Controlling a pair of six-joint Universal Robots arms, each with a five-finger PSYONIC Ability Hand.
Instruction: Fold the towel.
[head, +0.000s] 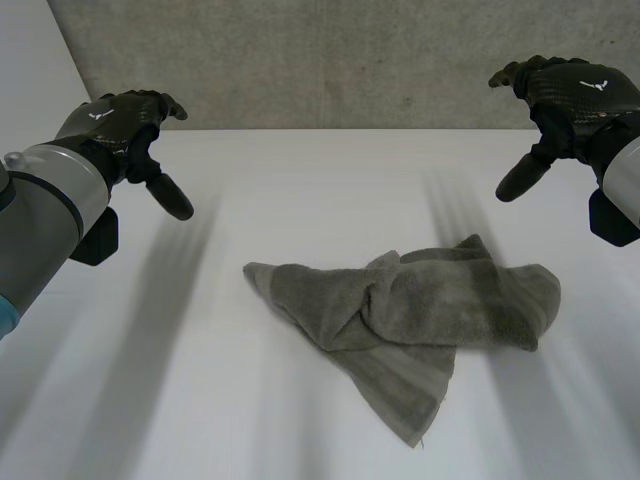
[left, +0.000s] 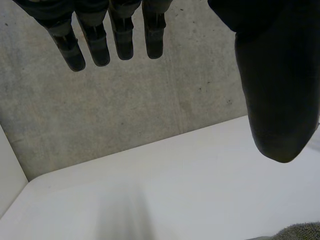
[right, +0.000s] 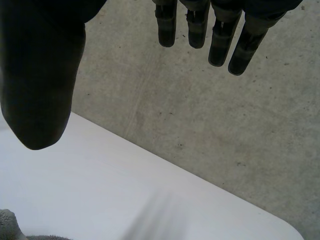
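Far left in the head view: left arm (head: 50, 200), grey, ending in the left hand (head: 118, 125). Hangs in the air over the left part of the white table (head: 300, 190), back upward, thumb angled down and inward. In the left wrist view, fingers (left: 95, 47) straight, side by side with narrow gaps, thumb (left: 280, 100) set wide of them; nothing between them, nothing gripped. Behind the table's far edge, a bare concrete wall (head: 330, 60).

Right of centre: towel (head: 420, 310), grey and crumpled, lying on the table. Bunched and twisted in the middle, with a thick folded lobe out to the right, a flap tapering to the left and a thin pointed corner toward the near edge. Lies well apart from the left fingertips, lower and to their right, and touches neither hand. In the left wrist view, a grey sliver of it on the table past the thumb tip.

Far right: right hand (head: 572, 95), raised over the table's right rear part, back upward, thumb pointing down. In the right wrist view, fingers (right: 220, 40) straight and slightly apart, thumb (right: 40, 90) well clear of them, grasping nothing. Towel on the table below, apart from the fingertips, with a scrap of it past the thumb tip in that view.
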